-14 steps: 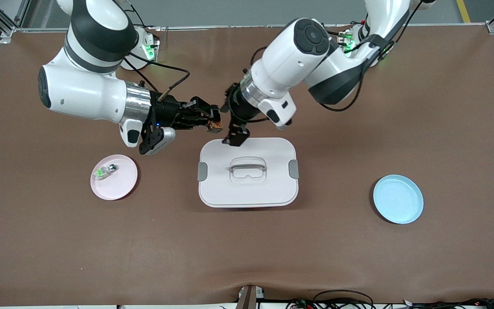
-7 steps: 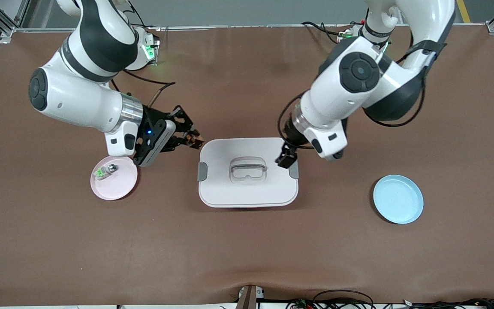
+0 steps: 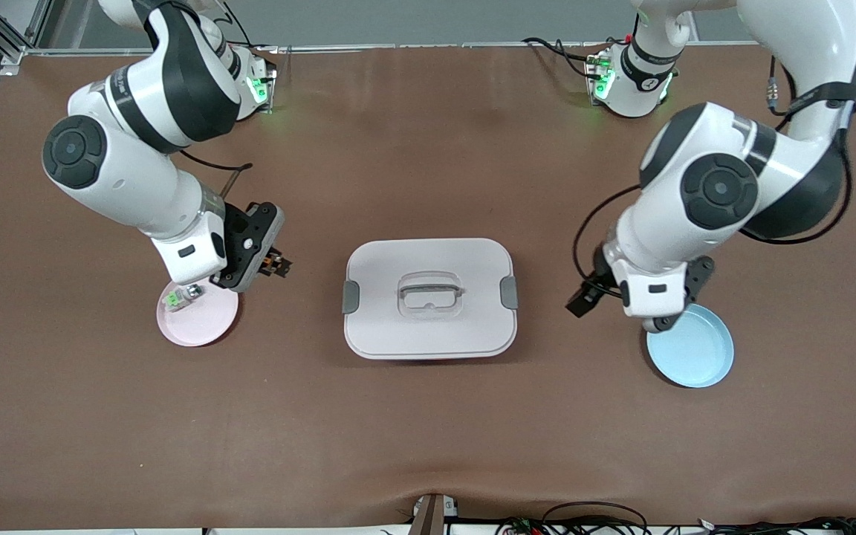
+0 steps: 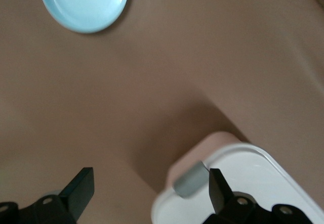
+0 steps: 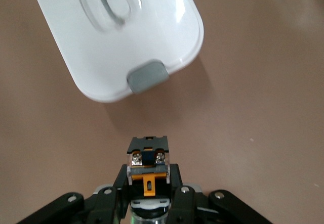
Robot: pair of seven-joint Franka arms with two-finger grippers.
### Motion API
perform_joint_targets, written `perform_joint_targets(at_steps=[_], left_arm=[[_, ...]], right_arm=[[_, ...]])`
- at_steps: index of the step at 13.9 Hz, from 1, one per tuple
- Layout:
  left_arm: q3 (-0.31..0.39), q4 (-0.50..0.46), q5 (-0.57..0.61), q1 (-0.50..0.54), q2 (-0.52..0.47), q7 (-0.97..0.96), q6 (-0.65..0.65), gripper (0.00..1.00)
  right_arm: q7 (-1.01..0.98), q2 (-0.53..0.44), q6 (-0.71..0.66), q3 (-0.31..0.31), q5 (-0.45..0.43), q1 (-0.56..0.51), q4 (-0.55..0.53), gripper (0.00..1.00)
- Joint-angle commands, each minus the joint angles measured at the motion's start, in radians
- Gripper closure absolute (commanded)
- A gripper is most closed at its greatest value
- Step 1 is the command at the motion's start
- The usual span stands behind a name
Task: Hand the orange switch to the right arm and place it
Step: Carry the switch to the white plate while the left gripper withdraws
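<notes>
- Pinching the orange switch (image 5: 147, 165), the right claw (image 3: 277, 264) hangs over bare tabletop (image 3: 428, 416) between the pink plate (image 3: 201, 323) and the white lidded box (image 3: 429, 297); handover looks done, placing is what's left.
- Key relation: the pink plate sits just beside the right claw, toward the right arm's end of the tabletop and nearer the front camera. If that plate is the target (my guess, task names none), the claw needs a short shift that way, then a descent.
- Switch axis: in the right wrist view it sticks straight out past the fingertips, orange tab inboard, black body with two screws outboard, pointing toward the box's grey latch (image 5: 147, 77).
- Green-and-white part (image 3: 180, 296) already lies on the pink plate's rim side closest to the right arm; risk of setting the switch on it.
- Left claw (image 3: 584, 297) is spread and empty, over tabletop between the box and the blue plate (image 3: 695, 349); left arm is moving away from the box.
- Hidden: the right arm's wrist covers part of the pink plate in the front view; the switch is a speck there. Claw height above the tabletop is hard to judge.
</notes>
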Motion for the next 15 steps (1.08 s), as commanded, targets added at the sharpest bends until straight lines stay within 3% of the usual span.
perform_joint_targets(at_steps=[1,6,8,9,12,15], left_arm=[[-0.005,-0.010,0.064,0.036,-0.018,0.193,-0.019,0.00],[-0.008,-0.001,0.142,0.120,-0.036,0.495,-0.018,0.00],[0.001,-0.004,0.129,0.142,-0.070,0.613,-0.010,0.00],[0.036,-0.010,0.127,0.139,-0.096,0.673,-0.007,0.00],[0.122,-0.071,-0.023,0.134,-0.202,0.784,-0.010,0.00],[0.298,-0.178,-0.165,0.052,-0.353,0.969,-0.013,0.00]], right_arm=[[-0.132,0.005,-0.016,0.011,-0.102,-0.027,-0.004,1.00],[-0.268,-0.002,0.016,0.011,-0.140,-0.113,-0.090,1.00],[-0.340,-0.007,0.108,0.011,-0.148,-0.145,-0.168,1.00],[-0.366,-0.010,0.169,0.011,-0.148,-0.164,-0.221,1.00],[-0.430,-0.009,0.311,0.009,-0.162,-0.196,-0.323,1.00],[-0.445,0.001,0.440,0.009,-0.211,-0.231,-0.404,1.00]])
